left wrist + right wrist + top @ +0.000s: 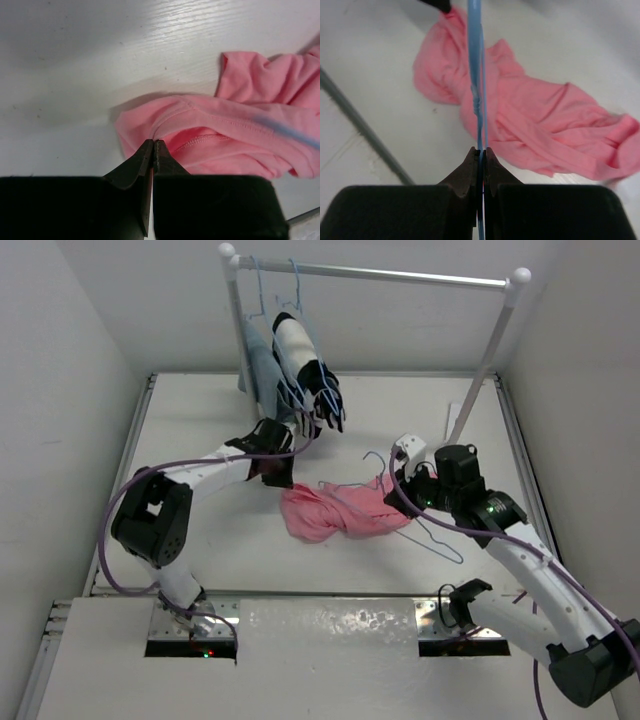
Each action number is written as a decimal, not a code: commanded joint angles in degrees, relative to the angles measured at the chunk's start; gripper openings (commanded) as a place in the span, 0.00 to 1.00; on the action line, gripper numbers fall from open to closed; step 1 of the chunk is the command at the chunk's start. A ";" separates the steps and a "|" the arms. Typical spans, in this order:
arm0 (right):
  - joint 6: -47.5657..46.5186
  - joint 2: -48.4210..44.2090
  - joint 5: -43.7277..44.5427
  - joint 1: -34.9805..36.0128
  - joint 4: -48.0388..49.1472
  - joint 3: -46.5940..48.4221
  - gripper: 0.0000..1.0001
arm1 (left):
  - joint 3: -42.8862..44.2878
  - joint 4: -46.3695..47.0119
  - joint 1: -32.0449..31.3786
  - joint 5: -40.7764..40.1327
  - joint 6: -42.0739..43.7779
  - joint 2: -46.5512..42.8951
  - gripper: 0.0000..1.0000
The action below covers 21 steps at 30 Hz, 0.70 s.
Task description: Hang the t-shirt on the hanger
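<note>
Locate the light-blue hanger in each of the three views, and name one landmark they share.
Top external: the hanger lies right of centre, overlapping the right end of the t-shirt.
Left wrist: only a blurred blue streak across the shirt, at right.
Right wrist: centre, a vertical blue wire rising from the shut right gripper.
Shared landmark: the pink t-shirt, crumpled on the table in all three.

crumpled t-shirt [235,125], left hand [153,145] pinching edge

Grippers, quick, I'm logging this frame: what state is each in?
Left gripper: closed, pinching the edge of the t-shirt.
Right gripper: closed on the hanger.
</note>
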 commanded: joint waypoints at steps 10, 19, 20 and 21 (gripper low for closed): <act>-7.13 6.18 -12.80 0.26 0.63 3.78 0.00 | -3.93 1.64 0.42 5.02 17.61 -9.61 0.00; -12.32 10.58 -12.88 0.26 2.82 7.13 0.00 | -2.62 3.84 0.33 8.63 17.88 -11.02 0.00; -12.32 10.94 -13.32 0.43 3.00 6.87 0.00 | -2.27 3.84 0.33 9.24 17.79 -11.02 0.00; -12.58 11.46 -13.50 0.43 3.35 6.43 0.00 | -1.75 3.75 0.33 9.42 17.62 -11.11 0.00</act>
